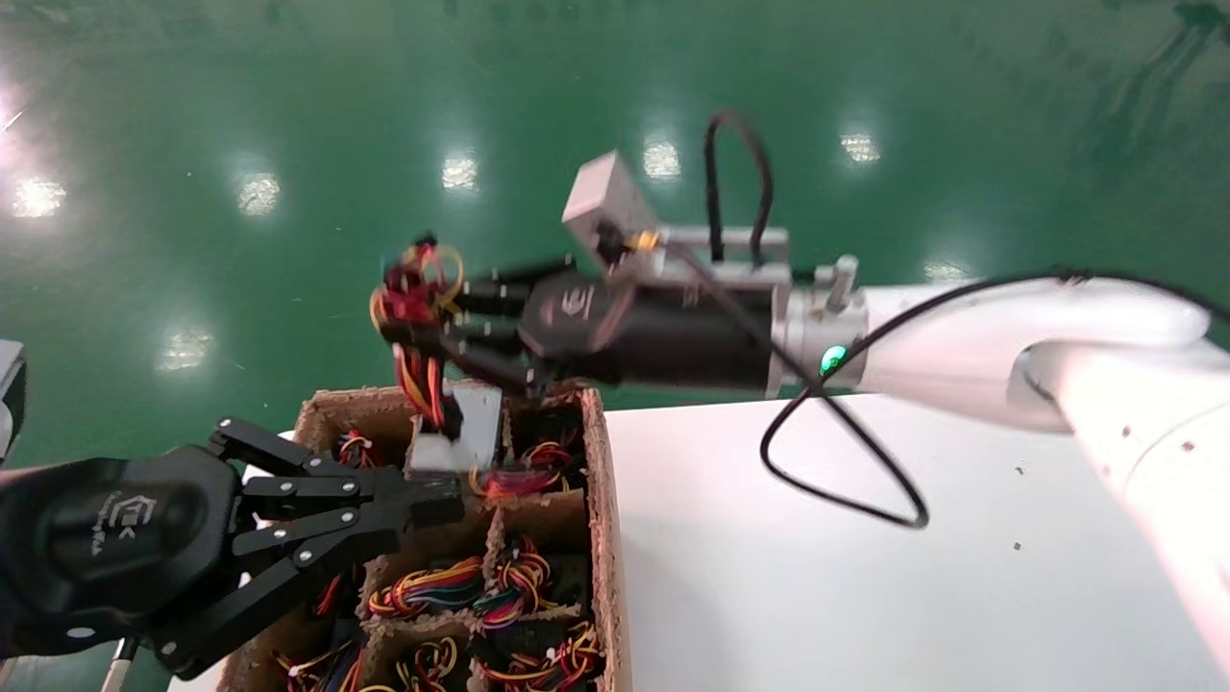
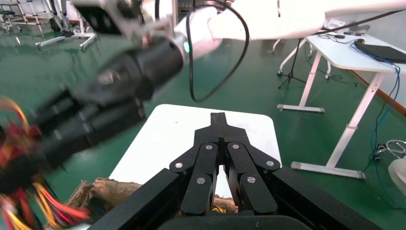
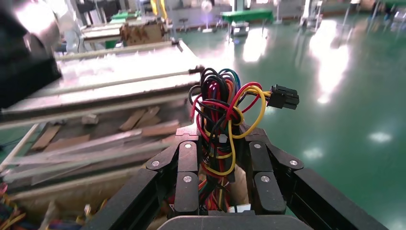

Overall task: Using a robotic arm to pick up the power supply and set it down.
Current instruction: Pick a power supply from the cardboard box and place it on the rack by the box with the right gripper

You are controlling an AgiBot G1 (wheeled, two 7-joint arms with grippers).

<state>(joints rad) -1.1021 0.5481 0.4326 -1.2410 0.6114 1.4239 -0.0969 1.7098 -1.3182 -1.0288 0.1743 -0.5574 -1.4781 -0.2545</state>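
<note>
Above the cardboard box [image 1: 601, 500] of wiring, the right gripper [image 1: 423, 312] clenches the power supply's [image 1: 461, 432] wires; the left gripper [image 1: 437, 500], jaws apparently closed, hovers nearby.

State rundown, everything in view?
Right gripper: shut on wire bundle, above the box's far end.
Power supply: hanging by its wires, tilted, partly out of its compartment.
Left gripper: shut, empty, over the box's near left side.
Cardboard box: open, divided compartments filled with wired units.
</note>
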